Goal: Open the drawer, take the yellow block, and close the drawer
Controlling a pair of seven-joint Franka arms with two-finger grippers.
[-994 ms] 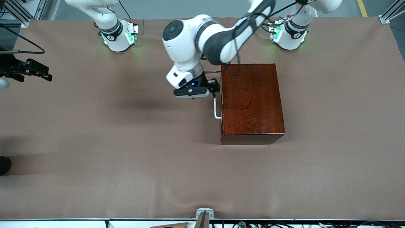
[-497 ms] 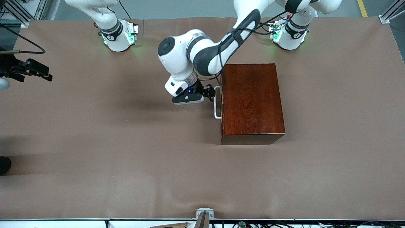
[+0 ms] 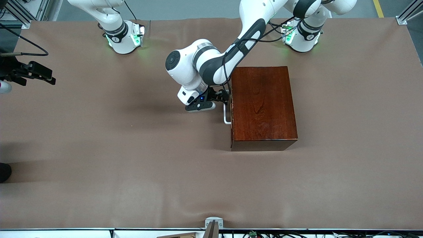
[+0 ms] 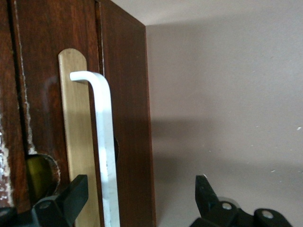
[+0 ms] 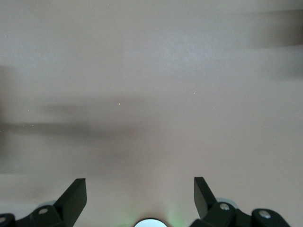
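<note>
The dark reddish-brown wooden box [image 3: 262, 105] stands mid-table with its drawer [image 4: 47, 71] shut. The drawer's white bar handle [image 3: 226, 115] faces the right arm's end of the table. My left gripper [image 3: 224, 97] is at the handle's end farther from the front camera. In the left wrist view that gripper [image 4: 138, 196] is open and the handle [image 4: 105, 156] runs between its fingers without either touching it. A brass plate [image 4: 75, 132] backs the handle. The yellow block is hidden. My right gripper [image 5: 139, 196] waits, open, above bare table.
The brown table cover [image 3: 132, 148] stretches wide in front of the drawer. A black device [image 3: 33, 72] juts in at the table's edge toward the right arm's end. The arm bases [image 3: 124, 38] stand along the edge farthest from the front camera.
My left gripper has come down and shifted along the drawer front onto the handle's end, its wrist turning. The drawer stays shut. The right arm has not moved.
</note>
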